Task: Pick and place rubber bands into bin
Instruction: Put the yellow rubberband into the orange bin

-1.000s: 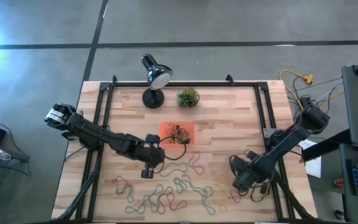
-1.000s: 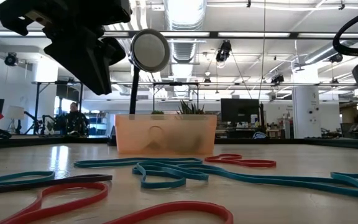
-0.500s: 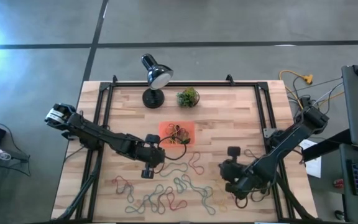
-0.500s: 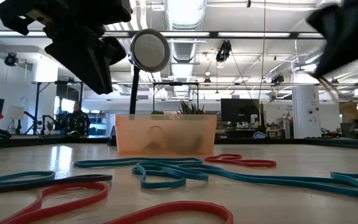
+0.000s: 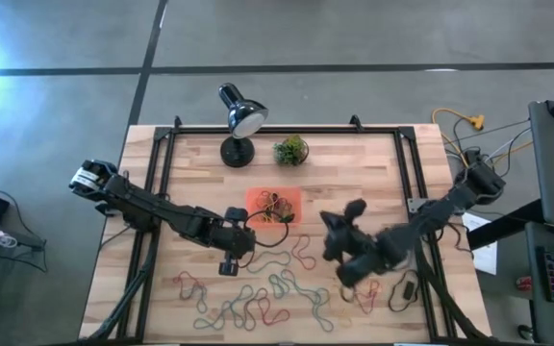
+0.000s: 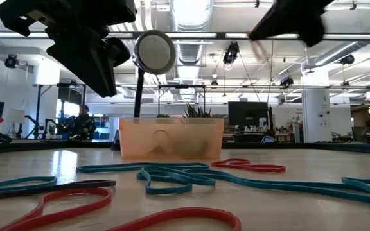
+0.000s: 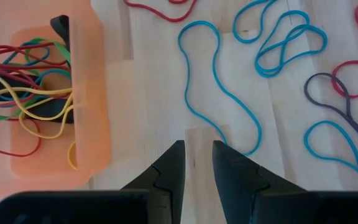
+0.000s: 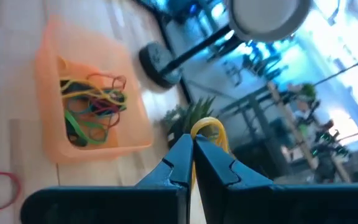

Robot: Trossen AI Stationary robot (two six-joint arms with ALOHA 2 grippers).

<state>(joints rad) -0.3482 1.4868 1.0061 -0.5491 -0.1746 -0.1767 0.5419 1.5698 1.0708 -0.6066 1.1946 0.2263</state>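
- At centre right of the high view, the right gripper (image 8: pixel 191 144) is pinching a thin yellow rubber band (image 8: pixel 207 129), fingers clenched.
- Left of the shallow orange-red plastic bin (image 5: pixel 274 206), the left gripper (image 7: pixel 197 155) is hovering slightly parted, grasping nothing.

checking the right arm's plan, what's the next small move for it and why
Probably carry on toward the shallow orange-red plastic bin until above it, then open. The right end effector is shut on a thin yellow rubber band, and in the high view it is beside the bin, not over it.

Open-plan lab/office: ceiling ducts (image 6: pixel 191 16), monitors (image 6: pixel 246 114), concrete floor (image 5: pixel 354 34).
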